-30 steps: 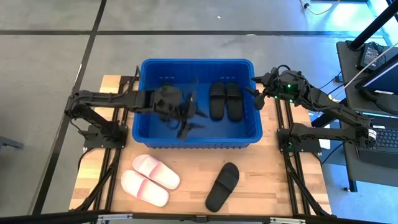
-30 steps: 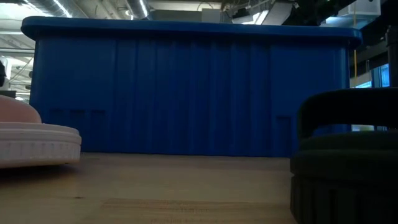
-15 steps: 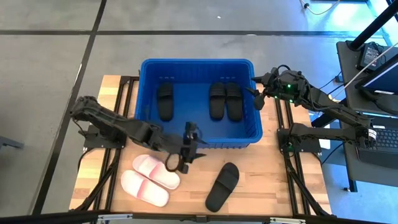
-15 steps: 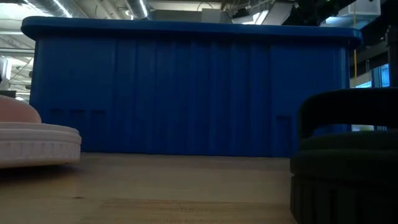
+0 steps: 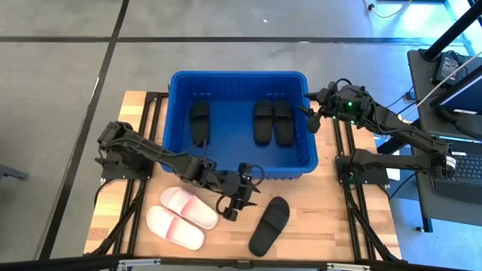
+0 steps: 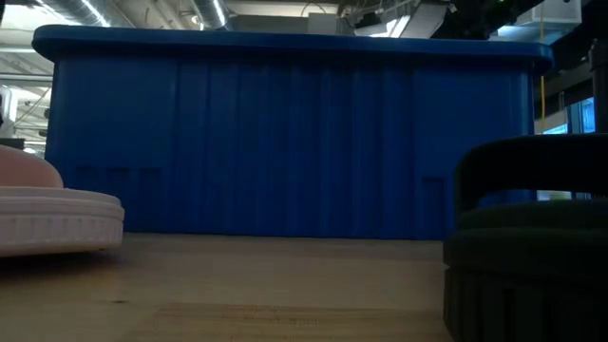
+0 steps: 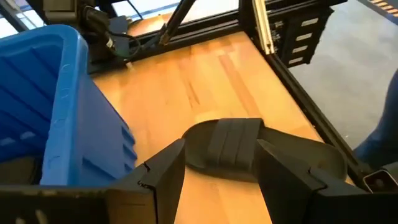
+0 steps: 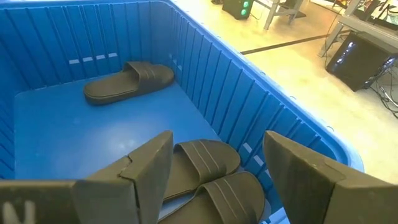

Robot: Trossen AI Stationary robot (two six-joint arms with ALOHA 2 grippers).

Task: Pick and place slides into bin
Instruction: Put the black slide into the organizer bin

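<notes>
The blue bin [image 5: 239, 162] stands at the table's far middle. Three black slides lie flat inside it, one at the left [image 5: 199, 122] and a pair at the right [image 5: 272, 122]. On the table near the front lie two white slides [image 5: 182, 218] and one black slide [image 5: 269, 226]. My left gripper [image 5: 239, 205] hangs open just in front of the bin's near wall. It points at that black slide [image 7: 249, 149] and touches nothing. My right gripper [image 5: 309, 119] waits open above the bin's right rim, looking down on the pair [image 8: 205, 168].
The bin's near wall [image 6: 285, 142] rises close behind my left gripper. In the low view the white slide [image 6: 47, 214] fills the left and the black slide [image 6: 532, 247] the right. Bare wood lies between them and toward the table's right edge [image 7: 273, 81].
My left gripper has come out of the bin, crossed its near wall toward the table's near edge and rightward, and sunk toward the black slide on the table. Its fingers have stayed open. With the arm gone, the single black slide in the bin's left part shows.
</notes>
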